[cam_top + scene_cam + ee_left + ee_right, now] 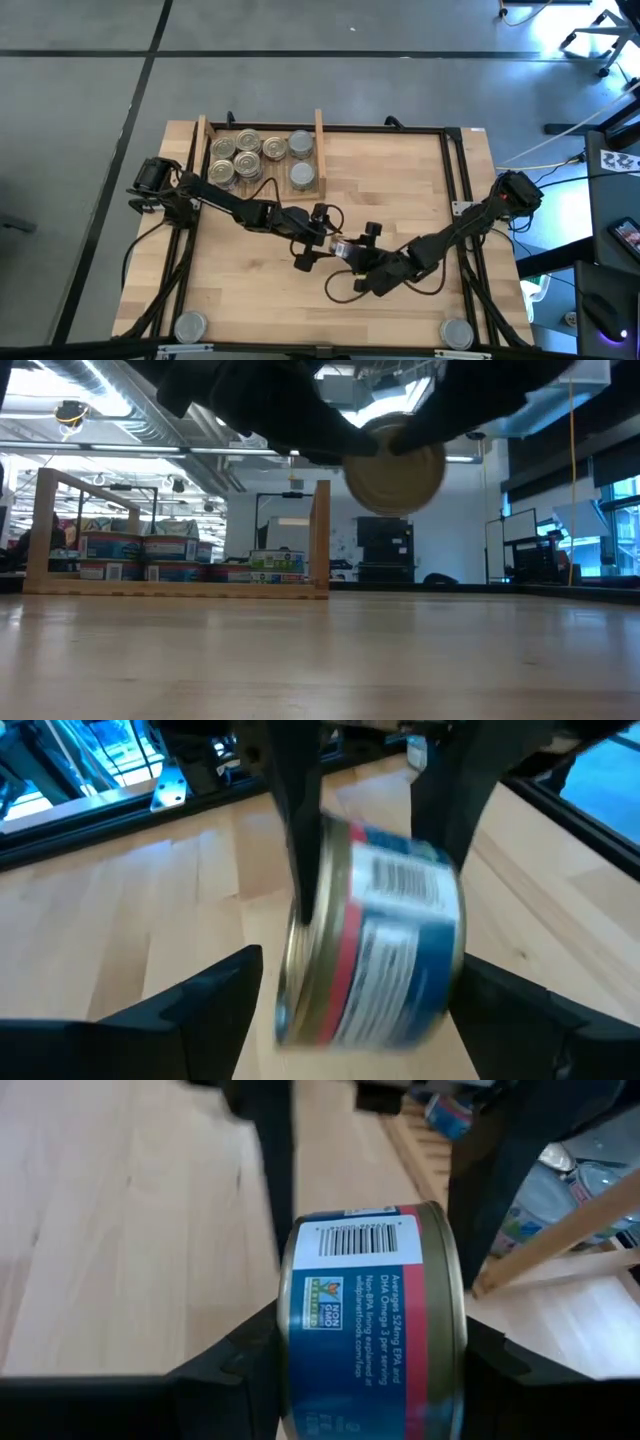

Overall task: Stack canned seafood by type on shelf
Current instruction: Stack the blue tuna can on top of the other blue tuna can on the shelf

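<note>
One tin with a blue and red label and golden ends hangs in the air over the middle of the table, between both grippers. My right gripper comes from the table's right and is shut on it. My left gripper comes from the left and is open, one finger standing on either side of the same tin, apart from it. In the low view the tin's round golden end faces the near edge. The shelf stands at the far left with several tins on it. My right gripper pinches the tin between its two fingers, one on each flat end. The fingers come roughly level from the table's right. The tin is lifted clear of the table, lying on its side with its barcode facing the wrist camera.
Two grey-topped tins sit at the near corners of the table. The shelf's right upright board stands far of the grippers. Bare tabletop lies right of the shelf. Black rails run along the table's sides.
</note>
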You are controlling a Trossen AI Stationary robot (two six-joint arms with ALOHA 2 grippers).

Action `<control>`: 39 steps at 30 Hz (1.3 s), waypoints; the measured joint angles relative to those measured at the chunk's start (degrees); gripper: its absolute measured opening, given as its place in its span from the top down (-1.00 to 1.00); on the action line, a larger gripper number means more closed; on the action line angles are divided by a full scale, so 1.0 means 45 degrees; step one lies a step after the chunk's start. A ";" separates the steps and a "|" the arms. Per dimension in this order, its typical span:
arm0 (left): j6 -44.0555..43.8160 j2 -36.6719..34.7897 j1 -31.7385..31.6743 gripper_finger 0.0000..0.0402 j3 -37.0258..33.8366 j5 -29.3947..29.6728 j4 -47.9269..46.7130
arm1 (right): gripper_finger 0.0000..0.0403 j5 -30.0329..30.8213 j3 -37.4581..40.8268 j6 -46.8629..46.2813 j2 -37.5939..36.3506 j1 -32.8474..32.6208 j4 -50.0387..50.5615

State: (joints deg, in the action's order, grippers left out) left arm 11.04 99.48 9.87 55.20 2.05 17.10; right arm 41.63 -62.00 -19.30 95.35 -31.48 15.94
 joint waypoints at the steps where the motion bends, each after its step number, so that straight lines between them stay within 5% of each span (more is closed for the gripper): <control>1: -0.0007 -0.0002 0.0007 -0.51 0.0000 0.0003 0.0059 | 0.06 -0.0007 0.0000 0.0024 0.0000 0.0117 -0.0182; 7: -0.0007 0.0000 0.0140 -0.47 0.0000 0.0093 0.0008 | 0.06 -0.0329 0.0000 0.1007 0.0000 0.0623 -0.1408; 14: 0.0616 0.0000 0.0153 0.09 0.0000 0.0076 -0.0116 | 0.07 -0.0705 -0.0005 0.0914 -0.0002 0.0597 -0.1608; 17: 0.1015 -0.0004 0.0157 0.14 0.0000 0.0392 -0.0269 | 0.06 -0.0772 -0.0010 0.0913 -0.0010 0.0607 -0.1575; 27: 0.0886 -0.2235 0.0107 0.14 -0.0019 0.4095 -0.4865 | -0.91 -0.1267 -0.0724 -0.0751 -0.0881 0.0245 0.1394; 35: 0.0726 -0.4270 -0.0971 0.14 -0.0011 0.8673 -0.8743 | -0.79 -0.0014 -0.0244 -0.1914 -0.0448 -0.0185 0.2216; 39: 0.0571 -0.4400 -0.2663 0.14 0.0005 0.9130 -0.9449 | -0.71 0.0087 0.0335 -0.1991 0.0021 -0.0175 0.1566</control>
State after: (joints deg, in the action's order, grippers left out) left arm 13.61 79.68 -2.12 55.22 43.14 -25.42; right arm 42.01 -60.49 -28.26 95.45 -32.27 22.99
